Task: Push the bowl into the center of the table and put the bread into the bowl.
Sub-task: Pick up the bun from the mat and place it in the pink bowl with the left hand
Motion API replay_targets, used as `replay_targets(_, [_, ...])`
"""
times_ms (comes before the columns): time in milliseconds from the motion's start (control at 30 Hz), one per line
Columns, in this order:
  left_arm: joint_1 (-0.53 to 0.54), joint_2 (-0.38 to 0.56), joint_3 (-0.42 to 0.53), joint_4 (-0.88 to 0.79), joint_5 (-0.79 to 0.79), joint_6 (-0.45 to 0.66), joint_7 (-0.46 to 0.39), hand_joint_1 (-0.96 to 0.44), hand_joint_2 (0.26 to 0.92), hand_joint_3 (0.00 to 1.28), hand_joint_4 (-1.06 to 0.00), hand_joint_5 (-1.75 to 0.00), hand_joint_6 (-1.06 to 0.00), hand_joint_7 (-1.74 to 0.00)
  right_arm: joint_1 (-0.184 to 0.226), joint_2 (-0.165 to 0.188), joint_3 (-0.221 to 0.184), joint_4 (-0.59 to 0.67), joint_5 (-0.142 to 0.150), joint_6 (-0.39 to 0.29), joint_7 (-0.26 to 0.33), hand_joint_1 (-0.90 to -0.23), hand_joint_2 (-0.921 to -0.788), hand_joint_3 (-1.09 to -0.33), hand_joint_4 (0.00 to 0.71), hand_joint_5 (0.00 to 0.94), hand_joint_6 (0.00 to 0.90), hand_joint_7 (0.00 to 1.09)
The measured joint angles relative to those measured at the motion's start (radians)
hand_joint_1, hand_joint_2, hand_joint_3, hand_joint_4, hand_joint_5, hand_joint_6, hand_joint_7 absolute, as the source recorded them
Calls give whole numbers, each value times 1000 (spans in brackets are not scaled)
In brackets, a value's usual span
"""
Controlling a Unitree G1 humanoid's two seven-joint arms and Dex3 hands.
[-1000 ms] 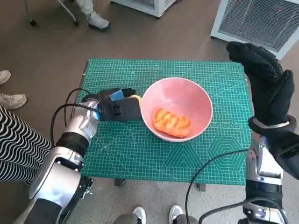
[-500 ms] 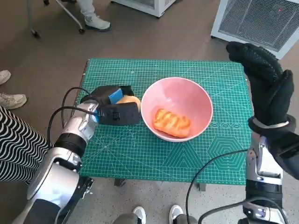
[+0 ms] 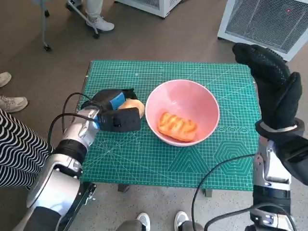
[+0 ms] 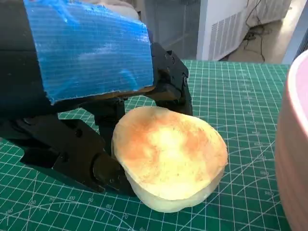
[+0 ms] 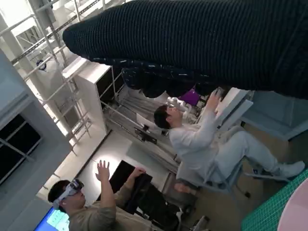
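Observation:
A pink bowl [image 3: 183, 84] stands near the middle of the green mat [image 3: 144, 159]. A grilled, orange-brown bread [image 3: 177, 126] lies inside it. Just left of the bowl sits a pale round bun [image 3: 134, 104]. My left hand [image 3: 113, 113] is wrapped round the bun from the left. In the left wrist view the bun [image 4: 168, 154] sits tilted on the mat, with the black fingers [image 4: 91, 163] against one side and the thumb behind it. The bowl's rim [image 4: 296, 144] shows at that picture's edge. My right hand [image 3: 272, 82] is raised above the table's right edge, fingers up, holding nothing.
White cabinets [image 3: 269, 19] with grilles stand beyond the table. People's shoes [image 3: 12, 103] and a striped leg [image 3: 19, 149] are at the left, more feet at the front edge [image 3: 144, 221]. Cables hang from both arms. The right wrist view shows seated people [image 5: 202, 139].
My left hand has drawn back a little to the left, so more of the bun shows beside the bowl. The bowl, its bread and the right hand have stayed put.

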Motion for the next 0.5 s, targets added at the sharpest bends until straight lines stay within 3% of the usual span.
replay_targets(500, [1,48,70,-72,-43,-63,5,1,920,31,-744,-1047,-656,-1194,0,-1,-1,0,0,0,0,-688,-921,-738,157,1,-1,546])
